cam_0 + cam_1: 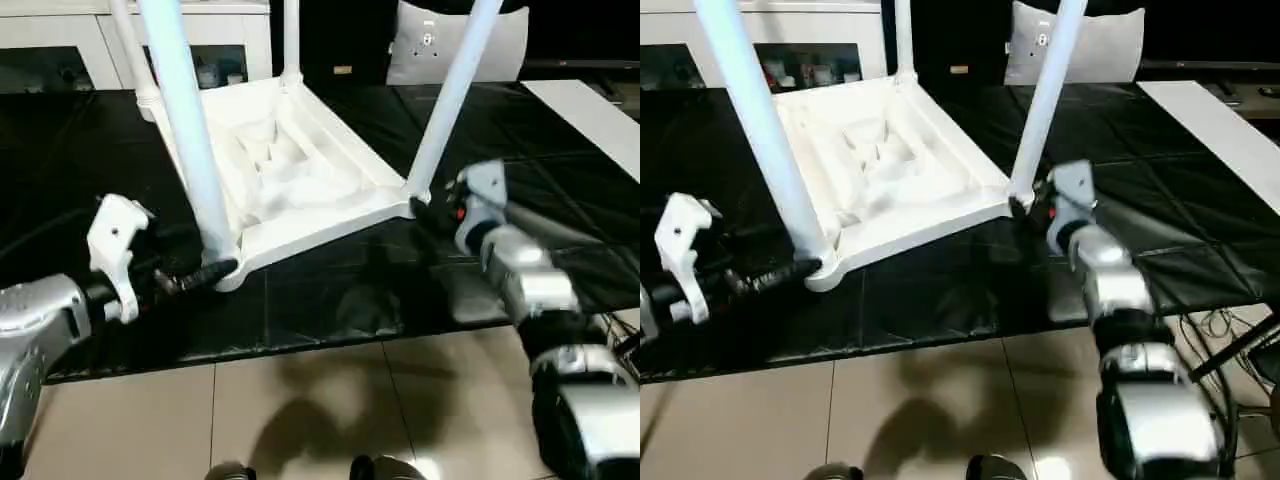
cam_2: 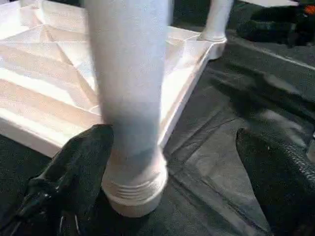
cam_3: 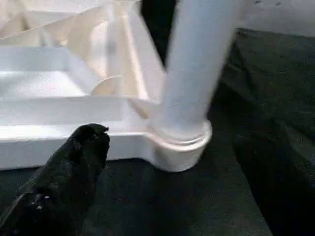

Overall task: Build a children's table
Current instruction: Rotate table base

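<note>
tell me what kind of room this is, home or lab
Probably an indoor demo or test room: a large black-covered work table, beige tiled floor, white glass-fronted cabinets behind, loose cables at the side.

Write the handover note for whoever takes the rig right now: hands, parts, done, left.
Left hand: open, at the base of the near left leg, one finger against it, not gripping.
Right hand: open, at the near right leg by its corner socket, holding nothing.
Tabletop: upside down on the black work table, ribbed side up.
Done: legs stand upright in all four corner sockets.
Left: whether they are fully seated cannot be told, so check each, then turn the table upright.
</note>
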### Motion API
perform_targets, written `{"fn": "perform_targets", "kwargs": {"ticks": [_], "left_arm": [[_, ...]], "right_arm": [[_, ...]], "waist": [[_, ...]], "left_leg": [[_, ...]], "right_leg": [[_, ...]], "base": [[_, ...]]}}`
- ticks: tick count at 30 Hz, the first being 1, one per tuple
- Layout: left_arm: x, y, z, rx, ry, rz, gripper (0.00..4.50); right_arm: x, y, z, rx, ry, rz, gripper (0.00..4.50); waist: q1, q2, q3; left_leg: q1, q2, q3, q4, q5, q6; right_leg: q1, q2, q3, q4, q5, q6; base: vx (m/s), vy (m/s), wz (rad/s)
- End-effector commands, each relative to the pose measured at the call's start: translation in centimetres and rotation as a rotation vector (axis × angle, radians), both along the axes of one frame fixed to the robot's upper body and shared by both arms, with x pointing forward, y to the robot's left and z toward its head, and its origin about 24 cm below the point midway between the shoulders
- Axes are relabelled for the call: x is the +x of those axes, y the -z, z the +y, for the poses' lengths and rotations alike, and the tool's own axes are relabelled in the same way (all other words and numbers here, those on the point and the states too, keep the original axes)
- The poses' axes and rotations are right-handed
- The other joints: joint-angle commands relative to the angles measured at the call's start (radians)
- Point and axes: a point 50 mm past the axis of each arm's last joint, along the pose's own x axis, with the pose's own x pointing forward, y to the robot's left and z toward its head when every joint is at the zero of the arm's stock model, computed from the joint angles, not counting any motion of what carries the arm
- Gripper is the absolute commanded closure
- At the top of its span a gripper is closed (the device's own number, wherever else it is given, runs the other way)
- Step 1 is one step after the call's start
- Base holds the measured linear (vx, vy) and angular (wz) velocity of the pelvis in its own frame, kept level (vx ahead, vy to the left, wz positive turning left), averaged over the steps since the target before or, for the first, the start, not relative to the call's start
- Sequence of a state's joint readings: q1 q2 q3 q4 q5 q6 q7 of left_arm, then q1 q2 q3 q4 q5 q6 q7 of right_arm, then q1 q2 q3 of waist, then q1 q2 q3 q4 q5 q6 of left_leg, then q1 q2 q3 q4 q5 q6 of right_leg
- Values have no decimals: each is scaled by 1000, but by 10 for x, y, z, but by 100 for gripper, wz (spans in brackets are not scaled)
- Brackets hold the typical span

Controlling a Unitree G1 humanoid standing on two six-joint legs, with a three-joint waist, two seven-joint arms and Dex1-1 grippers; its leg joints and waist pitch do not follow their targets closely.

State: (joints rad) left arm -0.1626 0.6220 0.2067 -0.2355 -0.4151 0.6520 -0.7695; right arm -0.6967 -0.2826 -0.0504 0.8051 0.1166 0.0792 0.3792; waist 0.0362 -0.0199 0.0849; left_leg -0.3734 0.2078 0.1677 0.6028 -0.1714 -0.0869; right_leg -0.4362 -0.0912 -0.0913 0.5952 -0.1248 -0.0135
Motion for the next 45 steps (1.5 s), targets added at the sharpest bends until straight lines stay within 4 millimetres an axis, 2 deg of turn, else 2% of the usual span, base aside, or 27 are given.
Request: {"fn": "perform_targets", "kwargs": {"ticks": [1, 5, 6, 7, 10, 12, 14, 15, 17, 18, 19, 20, 21, 22, 25, 27, 28, 30, 31, 32, 33, 34, 37, 38, 39, 42, 45], "left_arm": [[10, 0, 2, 29, -13, -15, 8], [23, -2, -4, -19, -3, -52, 8], [25, -2, -6, -29, 4, -57, 8], [31, -2, -13, -54, 25, -70, 8], [46, -6, -44, -190, 142, -102, 8], [49, -5, -50, -210, 165, -103, 8], [54, -2, -62, -244, 205, -87, 8], [57, -1, -68, -258, 220, -81, 8], [61, 1, -77, -276, 249, -69, 8], [62, 2, -92, -314, 314, -49, 8], [60, 1, -103, -352, 383, -35, 8], [59, 0, -106, -363, 401, -32, 8], [57, -1, -110, -379, 437, -27, 8], [53, -3, -117, -405, 489, -15, 8], [38, -10, -136, -452, 650, 13, 8], [34, -10, -144, -445, 695, 18, 8], [33, -10, -147, -440, 708, 18, 8], [31, -10, -154, -434, 733, 19, 8], [30, -10, -158, -434, 751, 21, 8], [28, -11, -163, -437, 772, 24, 8], [26, -12, -166, -439, 785, 24, 8], [20, -15, -174, -443, 828, 22, 8], [17, -18, -182, -448, 851, 15, 8], [16, -20, -189, -447, 860, 8, 8], [16, -20, -190, -446, 861, 6, 8], [17, -22, -202, -452, 851, -14, 8], [22, -24, -210, -447, 827, -37, 8]], "right_arm": [[-4, 2, 8, 13, -42, -1, 0], [-11, 8, 19, 43, -108, 20, 0], [-11, 9, 21, 44, -121, 19, 0], [-13, 10, 25, 43, -157, 17, 0], [-10, 14, 35, 95, -190, 83, 0], [-9, 14, 37, 92, -179, 84, 0], [-5, 16, 35, 58, -148, 105, 0], [-4, 18, 33, 45, -130, 117, 0], [-2, 21, 30, 9, -96, 133, 0], [-2, 25, 23, -6, -54, 168, 0], [-1, 27, 17, -19, -18, 193, 0], [-1, 28, 16, -18, -12, 199, 0], [-1, 28, 13, -17, -1, 205, 0], [-1, 28, 8, -23, 24, 202, 0], [0, 27, -8, -34, 112, 188, 0], [1, 26, -14, -41, 148, 176, 0], [0, 26, -16, -39, 163, 171, 0], [0, 26, -18, -21, 165, 165, 0], [0, 26, -17, -6, 152, 163, 0], [-1, 27, -16, 4, 135, 161, 0], [-1, 27, -13, 8, 111, 153, 0], [0, 26, -3, 30, 48, 137, 0], [1, 25, 7, 35, 2, 124, 0], [1, 24, 19, 39, -44, 118, 0], [1, 24, 21, 39, -50, 118, 0], [1, 25, 42, 43, -127, 110, 0], [0, 26, 56, 39, -167, 107, 0]], "waist": [[4, 4, -76], [5, 4, -77], [10, 6, -78], [11, 0, -79], [17, 0, -81], [20, -2, -84], [26, -2, -87], [25, -6, -87], [29, -3, -88], [29, -10, -90], [34, -7, -93], [33, -9, -93], [37, -3, -96], [35, -9, -97], [39, -11, -99], [38, -12, -97], [36, -15, -94], [31, -11, -93], [28, -14, -92], [25, -15, -92], [23, -11, -94], [20, -14, -94], [9, -17, -95], [6, -21, -98], [6, -18, -97], [3, -21, -99], [2, -20, -98]], "left_leg": [[10, 2, 5, -72, -319, 15], [9, 1, 3, -75, -315, 13], [15, 4, 4, -73, -317, 12], [11, 3, 4, -74, -309, 13], [14, 6, 6, -74, -297, 12], [8, 5, 5, -74, -277, 10], [14, 7, 7, -72, -261, 7], [9, 6, 8, -71, -246, 7], [12, 6, 9, -71, -240, 2], [8, 6, 9, -71, -227, 3], [14, 7, 11, -69, -221, 4], [12, 7, 12, -69, -212, 5], [9, 7, 12, -68, -190, 8], [7, 6, 14, -66, -177, 14], [4, 5, 15, -63, -142, 29], [4, 4, 18, -63, -156, 33], [2, 4, 17, -63, -171, 32], [4, 3, 17, -64, -201, 27], [2, 3, 15, -64, -213, 23], [0, 3, 15, -64, -218, 23], [0, 3, 13, -64, -221, 21], [-1, 4, 13, -62, -225, 22], [-5, 4, 11, -62, -221, 27], [-6, 4, 12, -60, -216, 29], [-4, 5, 12, -60, -209, 32], [-7, 5, 13, -59, -198, 40], [-3, 4, 13, -58, -208, 44]], "right_leg": [[56, -29, 36, -71, -438, -133], [59, -29, 35, -73, -447, -130], [55, -31, 38, -75, -440, -134], [60, -32, 37, -73, -437, -138], [58, -36, 40, -73, -425, -150], [64, -39, 40, -68, -406, -155], [60, -40, 42, -66, -388, -165], [63, -39, 42, -62, -370, -173], [63, -39, 42, -62, -354, -178], [67, -40, 43, -58, -337, -179], [65, -40, 43, -58, -321, -184], [65, -40, 44, -55, -303, -191], [70, -41, 45, -50, -262, -205], [72, -39, 45, -45, -230, -214], [76, -39, 45, -37, -184, -231], [74, -37, 45, -41, -202, -227], [76, -38, 44, -47, -235, -214], [75, -36, 42, -54, -287, -193], [76, -36, 40, -57, -313, -181], [77, -36, 40, -58, -323, -176], [79, -37, 38, -58, -338, -169], [78, -37, 38, -60, -344, -166], [80, -37, 34, -62, -368, -162], [81, -37, 34, -61, -367, -162], [78, -37, 35, -62, -365, -166], [80, -37, 35, -60, -344, -173], [76, -36, 34, -65, -365, -169]], "base": [[0, 0, 0], [0, 0, 0], [0, 0, 0], [0, 0, 0], [0, 0, 0], [0, 0, 0], [0, 0, 0], [0, 0, 0], [0, 0, 0], [0, 0, 0], [0, 0, 0], [0, 0, 0], [0, 0, 0], [0, 0, 0], [0, 0, 0], [0, 0, 0], [0, 0, 0], [0, 0, 0], [0, 0, 0], [0, 0, 0], [0, 0, 0], [0, 0, 0], [0, 0, 0], [0, 0, 0], [0, 0, 0], [0, 0, 0], [0, 0, 0]]}}
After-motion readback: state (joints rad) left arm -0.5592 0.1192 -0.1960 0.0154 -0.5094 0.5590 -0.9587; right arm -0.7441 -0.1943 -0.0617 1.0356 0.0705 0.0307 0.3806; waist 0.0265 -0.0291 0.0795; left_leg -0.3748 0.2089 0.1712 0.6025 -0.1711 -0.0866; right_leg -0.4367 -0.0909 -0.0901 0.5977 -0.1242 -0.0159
